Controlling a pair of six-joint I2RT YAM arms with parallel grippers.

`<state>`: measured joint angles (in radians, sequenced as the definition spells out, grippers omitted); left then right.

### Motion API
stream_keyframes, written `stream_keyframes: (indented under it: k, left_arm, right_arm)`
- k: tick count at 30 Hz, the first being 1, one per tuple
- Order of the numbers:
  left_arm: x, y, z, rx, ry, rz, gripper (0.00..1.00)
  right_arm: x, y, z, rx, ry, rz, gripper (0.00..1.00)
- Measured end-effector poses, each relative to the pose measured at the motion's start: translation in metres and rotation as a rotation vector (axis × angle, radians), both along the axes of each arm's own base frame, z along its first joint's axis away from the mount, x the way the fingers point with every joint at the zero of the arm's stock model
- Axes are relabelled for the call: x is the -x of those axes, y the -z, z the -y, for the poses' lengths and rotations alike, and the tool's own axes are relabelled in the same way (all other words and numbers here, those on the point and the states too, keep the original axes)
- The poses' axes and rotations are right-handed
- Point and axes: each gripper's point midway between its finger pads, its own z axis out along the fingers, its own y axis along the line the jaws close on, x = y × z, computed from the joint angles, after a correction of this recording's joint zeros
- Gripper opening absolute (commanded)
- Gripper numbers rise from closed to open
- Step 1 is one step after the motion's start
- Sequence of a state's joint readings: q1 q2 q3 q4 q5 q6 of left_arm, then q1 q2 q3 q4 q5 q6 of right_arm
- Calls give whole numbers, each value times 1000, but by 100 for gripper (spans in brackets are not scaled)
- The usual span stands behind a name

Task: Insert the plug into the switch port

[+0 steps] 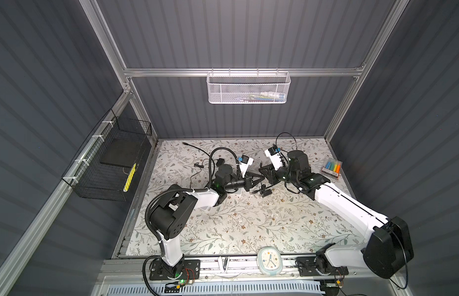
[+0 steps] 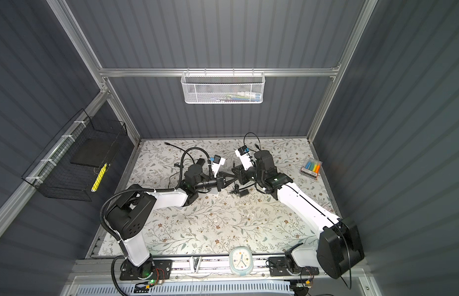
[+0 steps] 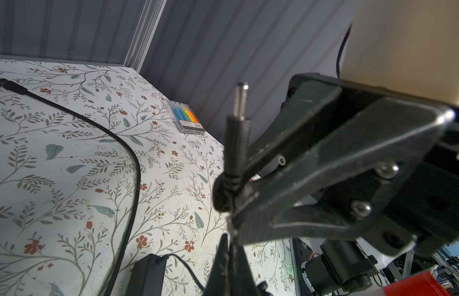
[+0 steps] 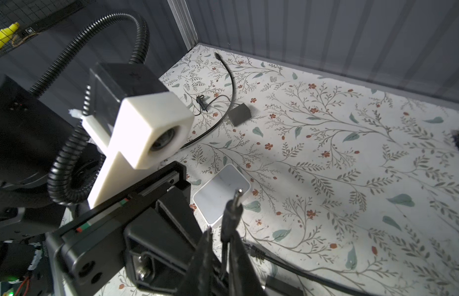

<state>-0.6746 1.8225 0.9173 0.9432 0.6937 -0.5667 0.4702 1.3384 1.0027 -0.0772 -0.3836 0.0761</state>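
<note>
The plug [image 3: 237, 133] is a black barrel plug with a bare metal tip, held up off the table between both arms; it also shows as the plug [image 4: 232, 212] in the right wrist view. My right gripper [image 3: 232, 187] is closing on the plug's ribbed base, and its fingers [image 4: 238, 256] flank that base. Just below, my left gripper [image 3: 229, 256] is shut on the plug's thin cable. The switch [image 4: 220, 194], a small white square box, lies flat on the table under the left gripper [image 1: 260, 177] and shows partly as the switch [image 1: 237, 192]. Its port is not visible.
A black adapter [image 3: 146, 276] lies near the grippers, another black block [image 4: 240, 114] farther back, and a thick black cable [image 3: 115, 138] curves across the mat. A marker pack [image 1: 331, 167] sits at the right wall. A clock [image 1: 269, 261] stands on the front rail.
</note>
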Motion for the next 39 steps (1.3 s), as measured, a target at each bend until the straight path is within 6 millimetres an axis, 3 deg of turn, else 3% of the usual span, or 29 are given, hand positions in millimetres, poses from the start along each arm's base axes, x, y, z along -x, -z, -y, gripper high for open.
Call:
stream_keyframes:
  k: [6,11,18,27,33,36,37,39]
  left_arm:
    - [1,-1,0,4,5,-3,0]
    - [1,-5,0,17,5,4,0]
    - [1,-7,0,25,5,5,0]
    - [1,-10,0,36,5,2,0]
    - [1,-11,0,40,4,-3,1]
    - [0,-11,0,40,1,-4,37]
    - [0,-10,0,38,-1,-3,56]
    - [-2,-7,-1,25,-15,-9,72]
  right_arm:
    - [-2,1,-1,-10,4,-6,5]
    - [-4,-2,-2,-25,11,-3,12]
    - [-9,-11,-4,-60,28,22,13]
    - [-11,-13,-5,-86,37,23,9]
    - [-11,-14,-6,-99,37,15,0]
    - [-10,-14,-6,-102,35,13,0]
    - [-10,-14,-6,-102,34,14,0]
    - [-10,-14,-6,-100,33,14,0]
